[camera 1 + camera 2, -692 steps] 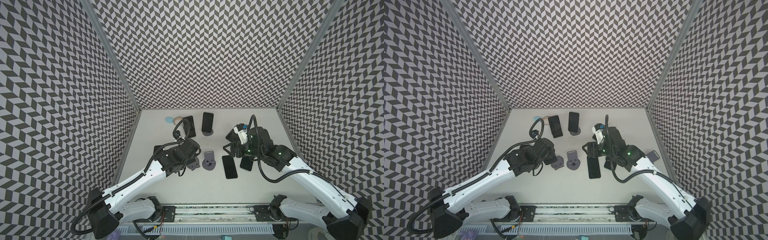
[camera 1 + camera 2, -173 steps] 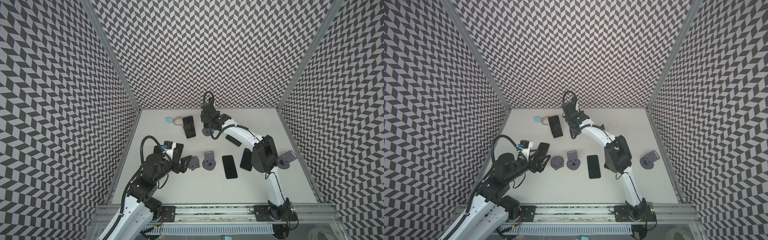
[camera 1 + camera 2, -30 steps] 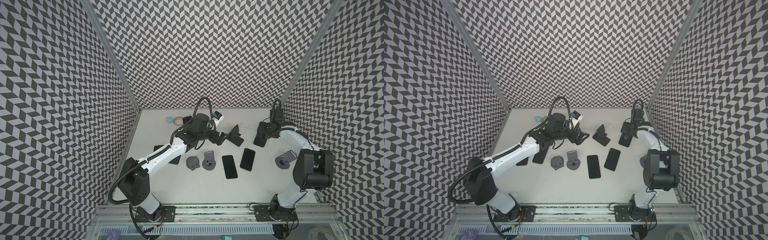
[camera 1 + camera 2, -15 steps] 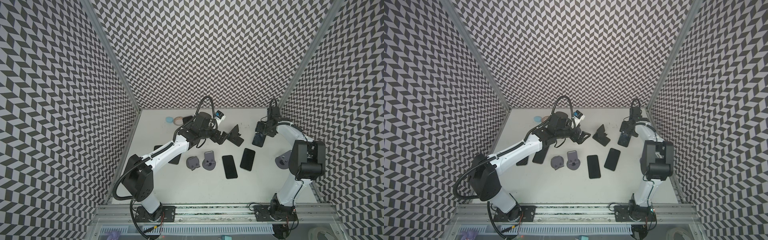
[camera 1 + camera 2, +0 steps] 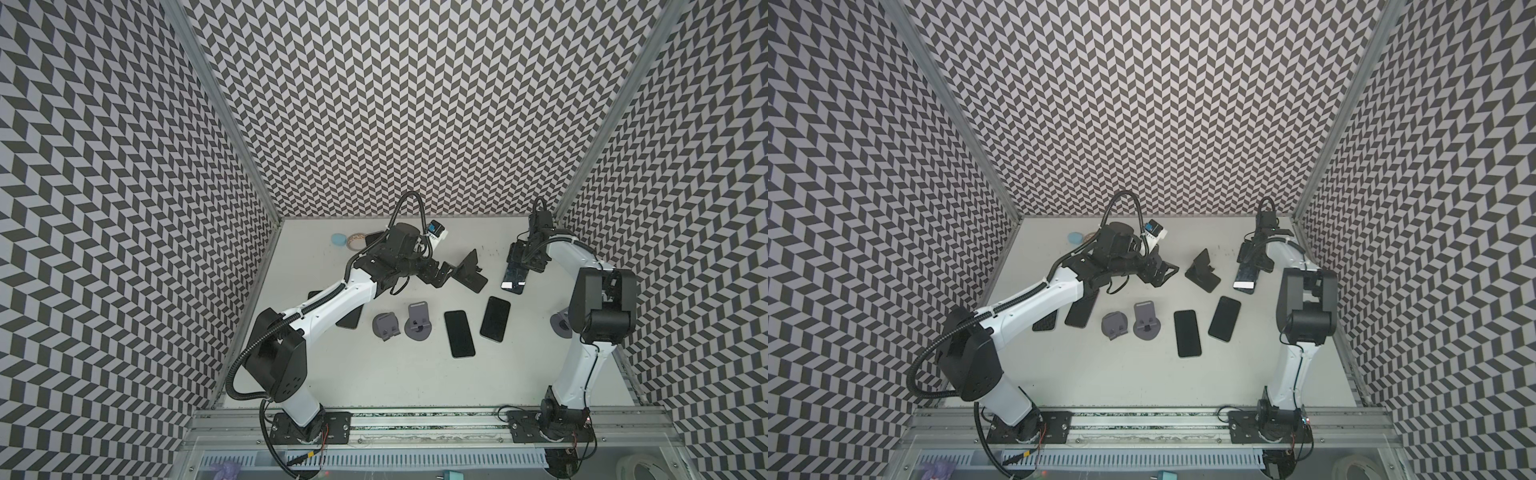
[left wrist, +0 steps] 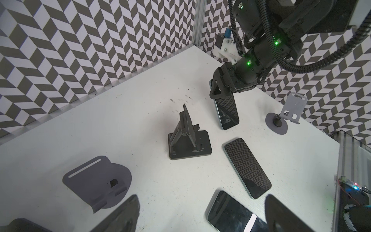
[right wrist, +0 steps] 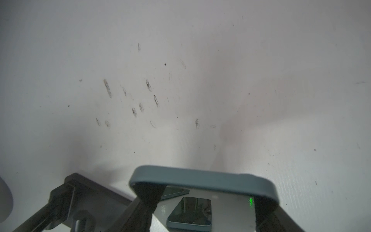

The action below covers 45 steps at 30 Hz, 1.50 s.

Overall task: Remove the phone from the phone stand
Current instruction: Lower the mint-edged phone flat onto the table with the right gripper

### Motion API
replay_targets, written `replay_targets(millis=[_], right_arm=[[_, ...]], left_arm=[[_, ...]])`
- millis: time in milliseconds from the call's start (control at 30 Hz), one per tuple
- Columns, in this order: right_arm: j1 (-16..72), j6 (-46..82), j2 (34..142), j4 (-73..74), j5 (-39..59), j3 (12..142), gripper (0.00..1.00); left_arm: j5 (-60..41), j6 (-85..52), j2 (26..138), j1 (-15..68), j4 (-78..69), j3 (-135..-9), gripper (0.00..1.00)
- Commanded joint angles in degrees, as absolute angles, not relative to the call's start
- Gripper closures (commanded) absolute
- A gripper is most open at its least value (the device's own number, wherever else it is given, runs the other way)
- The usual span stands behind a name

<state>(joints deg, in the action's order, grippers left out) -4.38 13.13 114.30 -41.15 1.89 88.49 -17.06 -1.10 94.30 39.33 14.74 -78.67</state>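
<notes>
The phone [image 5: 514, 279] has a blue-grey case and a dark screen. It hangs tilted over the table at the back right, and my right gripper [image 5: 524, 259] is shut on its upper end. In the right wrist view the phone's edge [image 7: 200, 177] spans both fingers. The black phone stand [image 5: 595, 272] stands empty left of it, apart from the phone [image 6: 226, 112]. My left gripper [image 5: 438, 275] is open just left of the stand [image 6: 188, 138], holding nothing. Whether the phone's lower end touches the table I cannot tell.
Two phones [image 5: 459, 332] [image 5: 495, 318] lie flat mid-table, another phone [image 5: 349, 326] partly under the left arm. Two grey stands [image 5: 386, 326] [image 5: 417, 320] sit in front, a third grey stand [image 6: 289, 112] by the right wall. A blue object [image 5: 338, 239] lies at the back left.
My left gripper has edged a little left, away from the black stand. The right arm's elbow has swung inward while the held phone has stayed almost in place.
</notes>
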Motion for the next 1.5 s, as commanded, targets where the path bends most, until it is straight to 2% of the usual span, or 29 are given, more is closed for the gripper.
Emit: replay_targets(millis=[0,1467], right_arm=[[-4.83,12.31,115.47,-41.81,2.02,90.60,0.62],[-4.82,10.18,127.35,-46.05,1.27,99.13,0.62]], left_arm=[[-17.93,-0.75,94.66,38.84,15.42,-79.94,0.03],[-18.50,-1.30,94.93,37.00,14.97,-79.54,0.03]])
